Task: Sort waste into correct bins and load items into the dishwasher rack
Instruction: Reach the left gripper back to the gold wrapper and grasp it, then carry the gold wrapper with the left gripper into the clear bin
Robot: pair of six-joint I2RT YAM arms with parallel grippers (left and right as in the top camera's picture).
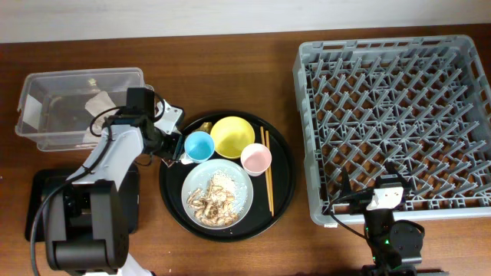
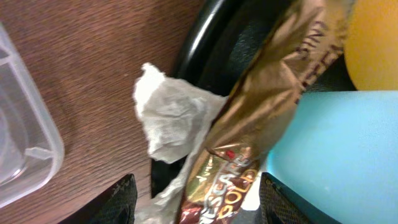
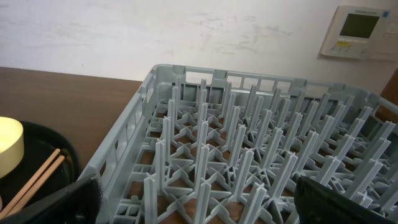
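Between your left jaws: the left gripper (image 2: 202,199) stands spread wide, one finger on either side of the brown-gold wrapper (image 2: 249,124). Nothing is pinched yet.
Beside the tub-side finger: the crumpled napkin (image 2: 174,118) touches the wrapper and hangs over the rim of the round black tray (image 2: 199,37).
Beside the other finger: the blue cup (image 2: 336,155) sits right against the wrapper, with the yellow bowl (image 2: 379,37) just past it.
Step in hand: this looks to me like waste sorting, with the wrapper as the piece you are about to grab.
Next move: you would need to settle lower and close on the wrapper alone. The napkin overlaps it and may come along, and the cup leaves that finger little room.
Behind the jaws: the clear tub (image 1: 77,107) is near. The shallow black tray (image 1: 42,180) lies partly under your arm.
Ahead of the jaws: the plate (image 1: 239,201) carries the food scraps (image 1: 215,195), with the pink cup (image 1: 255,159) and the chopsticks (image 1: 267,169) beyond.
Far across from the jaws: the rack (image 1: 399,115) holds no dishes. Your right gripper (image 1: 383,188) hovers at the rack's near edge, fingers apart and holding nothing.
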